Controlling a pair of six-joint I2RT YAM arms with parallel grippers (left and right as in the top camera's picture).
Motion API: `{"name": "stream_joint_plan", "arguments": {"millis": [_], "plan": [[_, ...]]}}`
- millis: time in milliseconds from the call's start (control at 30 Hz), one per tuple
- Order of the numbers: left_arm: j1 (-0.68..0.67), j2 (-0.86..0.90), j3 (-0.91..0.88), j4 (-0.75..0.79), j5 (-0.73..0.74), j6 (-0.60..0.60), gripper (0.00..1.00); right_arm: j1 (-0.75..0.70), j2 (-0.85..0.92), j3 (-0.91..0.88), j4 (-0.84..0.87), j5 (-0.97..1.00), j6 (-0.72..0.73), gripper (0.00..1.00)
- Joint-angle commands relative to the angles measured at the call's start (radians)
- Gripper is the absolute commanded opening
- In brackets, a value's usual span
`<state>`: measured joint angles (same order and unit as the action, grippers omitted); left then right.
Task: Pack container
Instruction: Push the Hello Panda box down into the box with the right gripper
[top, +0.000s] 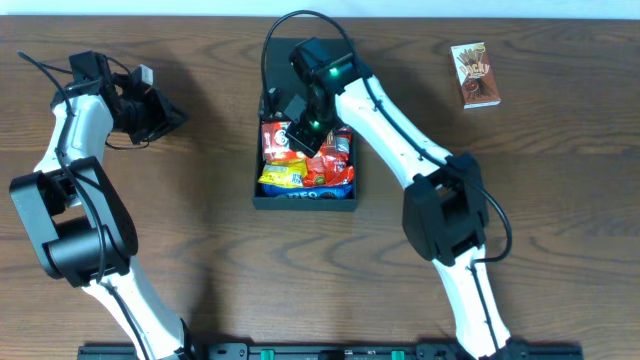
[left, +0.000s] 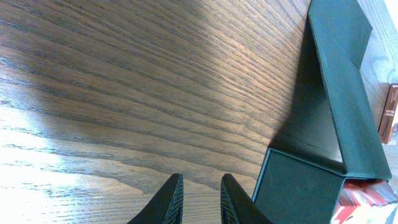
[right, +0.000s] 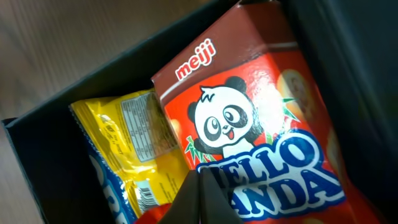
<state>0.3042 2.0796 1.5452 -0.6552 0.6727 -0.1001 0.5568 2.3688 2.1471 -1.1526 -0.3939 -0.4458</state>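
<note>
The black container lies open at the table's middle, its flap lid folded back at the far end. Inside are a red Hello Panda box, a yellow packet and other red and blue packets. My right gripper hangs inside the container just over the Hello Panda box, its fingers pressed together with nothing between them. My left gripper hovers above bare wood to the left of the container wall, its jaws a narrow gap apart and empty.
A brown snack box lies on the table at the far right, well apart from the container. Its edge shows in the left wrist view. Wooden tabletop surrounds the container.
</note>
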Motion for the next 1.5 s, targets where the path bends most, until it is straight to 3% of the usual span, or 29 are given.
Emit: {"name": "stream_joint_plan", "arguments": {"millis": [0,500,667,1467], "plan": [[0.006,-0.021,0.018,-0.006,-0.011,0.019,0.22,-0.014,0.016,-0.002,0.005,0.019,0.024,0.01],[0.006,-0.021,0.018,-0.006,-0.011,0.019,0.22,-0.019,-0.054,0.071,0.002,-0.074,0.031,0.01],[0.005,-0.021,0.018,-0.006,-0.011,0.019,0.22,-0.036,-0.054,0.071,0.097,0.071,0.167,0.01],[0.005,-0.021,0.018,-0.006,-0.022,0.018,0.22,-0.042,0.064,0.057,0.068,0.158,0.217,0.01]]}}
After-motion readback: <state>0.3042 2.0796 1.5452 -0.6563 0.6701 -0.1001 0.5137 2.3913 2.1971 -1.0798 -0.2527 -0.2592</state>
